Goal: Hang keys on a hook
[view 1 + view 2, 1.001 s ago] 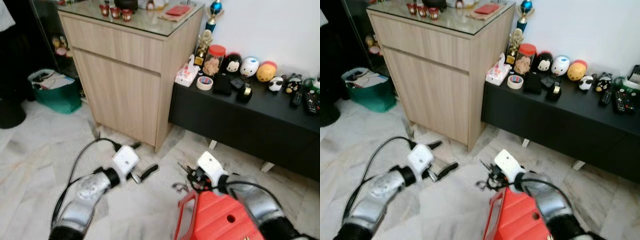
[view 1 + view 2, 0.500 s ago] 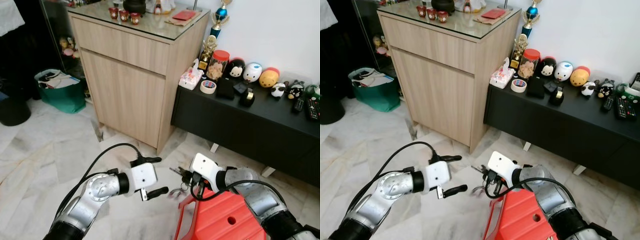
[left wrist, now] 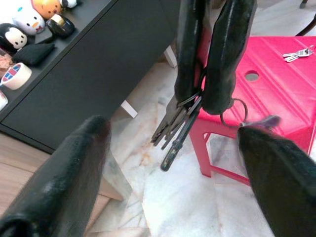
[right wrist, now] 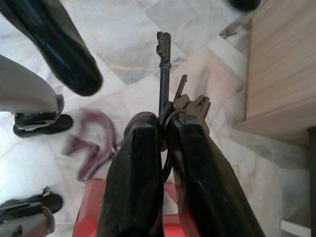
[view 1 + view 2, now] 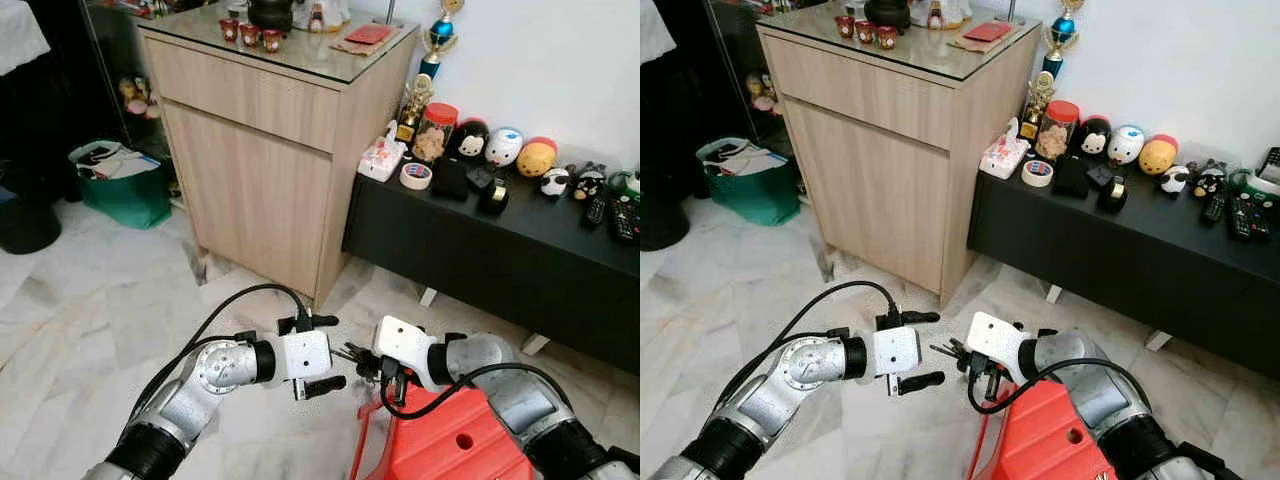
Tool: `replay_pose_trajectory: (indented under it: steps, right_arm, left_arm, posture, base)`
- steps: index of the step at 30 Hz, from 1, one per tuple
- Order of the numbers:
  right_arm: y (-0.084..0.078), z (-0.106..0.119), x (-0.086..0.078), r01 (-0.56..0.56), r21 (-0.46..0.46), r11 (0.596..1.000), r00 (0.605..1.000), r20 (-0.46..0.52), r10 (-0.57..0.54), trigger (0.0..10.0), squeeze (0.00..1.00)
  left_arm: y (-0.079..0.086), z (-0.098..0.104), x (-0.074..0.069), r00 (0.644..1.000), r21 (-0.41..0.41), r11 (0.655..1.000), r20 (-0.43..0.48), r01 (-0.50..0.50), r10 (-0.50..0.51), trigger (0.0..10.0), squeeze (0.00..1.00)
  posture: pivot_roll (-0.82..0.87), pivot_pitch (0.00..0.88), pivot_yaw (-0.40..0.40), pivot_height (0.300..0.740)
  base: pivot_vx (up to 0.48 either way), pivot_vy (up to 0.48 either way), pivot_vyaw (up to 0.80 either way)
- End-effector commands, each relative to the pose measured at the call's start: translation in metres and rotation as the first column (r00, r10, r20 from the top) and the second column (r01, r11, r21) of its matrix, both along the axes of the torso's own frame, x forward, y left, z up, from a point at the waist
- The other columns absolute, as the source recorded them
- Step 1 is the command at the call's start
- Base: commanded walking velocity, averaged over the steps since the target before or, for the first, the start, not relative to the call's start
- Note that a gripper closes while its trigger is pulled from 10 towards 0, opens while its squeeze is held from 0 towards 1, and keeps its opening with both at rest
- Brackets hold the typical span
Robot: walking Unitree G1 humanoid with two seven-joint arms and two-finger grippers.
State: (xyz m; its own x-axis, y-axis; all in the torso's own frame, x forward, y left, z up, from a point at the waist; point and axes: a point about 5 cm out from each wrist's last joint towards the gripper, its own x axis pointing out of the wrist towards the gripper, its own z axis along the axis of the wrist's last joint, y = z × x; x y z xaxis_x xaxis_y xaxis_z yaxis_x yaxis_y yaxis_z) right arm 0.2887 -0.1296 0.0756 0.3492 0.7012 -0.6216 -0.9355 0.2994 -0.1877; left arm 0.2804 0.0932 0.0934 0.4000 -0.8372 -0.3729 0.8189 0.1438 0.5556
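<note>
Left gripper (image 5: 322, 353): fingers spread apart, nothing between them, held low over the marble floor (image 5: 90, 300) and facing the right gripper. Just beside it, right gripper (image 4: 165, 123): fingers clenched on the ring of the keys (image 3: 177, 121), which stick out toward the left gripper.

Left wrist view adds: the bunch fans downward from the clamped fingers, a loose ring with a purple tag (image 3: 261, 121) dangling beside it, and a second set of keys (image 3: 296, 53) lying on the red stool (image 3: 276, 79).

Right wrist view adds: one long dark key (image 4: 163, 69) projects furthest.

Wooden cabinet (image 5: 260, 150) behind; black bench (image 5: 500, 240) to its right.
</note>
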Motion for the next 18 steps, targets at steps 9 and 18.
replay_pose_trajectory:
  steps: [9, 18]
  right_arm:
    - [0.0078, 0.0104, 0.0003, -0.05, 0.007, 0.999, 0.998, 0.05, 0.049, 10.0, 0.0]
    - [0.011, 0.0101, -0.0008, -0.056, 0.007, 0.998, 0.997, 0.055, 0.055, 10.0, 0.0]
  left_arm:
    - [-0.0039, -0.0049, -0.0003, 0.999, 0.035, 0.998, -0.005, 0.044, -0.044, 0.0, 0.0]
    - [-0.0055, -0.0079, 0.0, 0.999, 0.042, 0.998, -0.005, 0.046, -0.046, 0.9, 0.0]
  posture:
    - [0.06, 0.0, -0.091, 0.713]
    - [0.06, 0.0, -0.091, 0.713]
  base:
    - [0.0, 0.0, 0.0]
    - [0.0, 0.0, 0.0]
